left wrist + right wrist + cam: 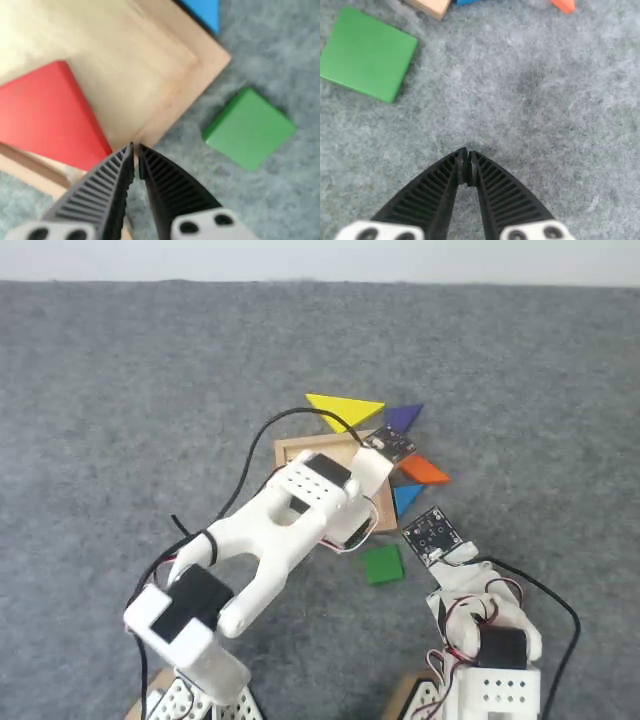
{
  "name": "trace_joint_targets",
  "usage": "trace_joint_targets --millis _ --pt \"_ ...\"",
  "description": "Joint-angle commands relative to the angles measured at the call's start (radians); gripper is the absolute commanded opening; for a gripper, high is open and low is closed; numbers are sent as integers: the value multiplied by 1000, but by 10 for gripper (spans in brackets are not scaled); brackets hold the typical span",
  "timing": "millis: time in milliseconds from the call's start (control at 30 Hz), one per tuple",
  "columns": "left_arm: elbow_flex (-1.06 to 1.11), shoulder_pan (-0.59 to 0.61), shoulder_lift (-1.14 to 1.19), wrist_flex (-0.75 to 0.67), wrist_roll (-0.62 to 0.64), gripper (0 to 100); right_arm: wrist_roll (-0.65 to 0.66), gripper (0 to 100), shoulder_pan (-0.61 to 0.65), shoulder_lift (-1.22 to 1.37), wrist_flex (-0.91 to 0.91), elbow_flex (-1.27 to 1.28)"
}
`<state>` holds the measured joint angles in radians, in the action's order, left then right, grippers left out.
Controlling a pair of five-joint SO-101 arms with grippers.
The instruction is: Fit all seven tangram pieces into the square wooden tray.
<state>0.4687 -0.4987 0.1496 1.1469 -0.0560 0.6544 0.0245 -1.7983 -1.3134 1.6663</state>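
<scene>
The square wooden tray (165, 65) holds a red triangle (45, 117) against one side. My left gripper (136, 147) is shut with nothing in it, its tips over the tray's rim near a corner and beside the red triangle's point. A green square (248, 127) lies on the carpet just off the tray's front right corner. My right gripper (468, 152) is shut and holds nothing, low over bare carpet a short way from the green square (367, 52). From above, the left arm (300, 510) covers most of the tray (300, 448).
A yellow triangle (345, 408), a purple piece (403, 417), an orange triangle (425, 470) and a blue triangle (405, 498) lie on the carpet along the tray's far and right sides. The right arm (480, 630) stands at the front right. Grey carpet spreads all around.
</scene>
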Motion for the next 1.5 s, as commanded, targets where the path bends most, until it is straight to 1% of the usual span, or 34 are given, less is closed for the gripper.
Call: trace_joint_targets --millis 0,100,167,233,333,400,467,600,667,767,833,900,1000,1100,1167,1233,1300,1467 --pt "1 63 -69 -12 -41 13 11 9 -12 -8 -7 17" --pt "-2 180 -72 -25 -176 13 11 9 -12 -8 -7 17" --pt "-8 238 -77 -49 -201 13 11 9 -12 -8 -7 17" --pt "-13 238 -81 -44 -201 13 11 9 -12 -8 -7 17" --pt "-5 198 -103 -25 -201 13 11 9 -12 -8 -7 17" --pt "2 192 -140 -18 -201 13 11 9 -12 -8 -7 17" --pt "36 193 -201 -54 -196 13 11 9 -12 -8 -7 17" --pt "183 193 -388 -170 -84 13 11 9 -12 -8 -8 17" --pt "272 207 -506 -229 -63 13 9 9 -12 -8 -12 5" --pt "363 299 -672 -299 -55 13 9 9 -8 -8 -35 -64" --pt "378 399 -760 -296 2 13 6 9 -7 -8 -30 -118" --pt "386 491 -810 -256 49 13 5 12 -5 4 -10 -172" --pt "453 600 -832 -239 18 13 5 12 15 5 -8 -230" --pt "556 701 -838 -295 -44 13 3 15 70 35 -10 -278" --pt "613 755 -839 -344 -84 13 -41 39 107 113 1 -328" --pt "650 792 -839 -382 -118 13 -101 61 140 243 25 -410" --pt "676 809 -839 -416 -146 13 -153 60 183 407 56 -509" --pt "762 813 -841 -520 -215 13 -296 41 341 877 145 -766"
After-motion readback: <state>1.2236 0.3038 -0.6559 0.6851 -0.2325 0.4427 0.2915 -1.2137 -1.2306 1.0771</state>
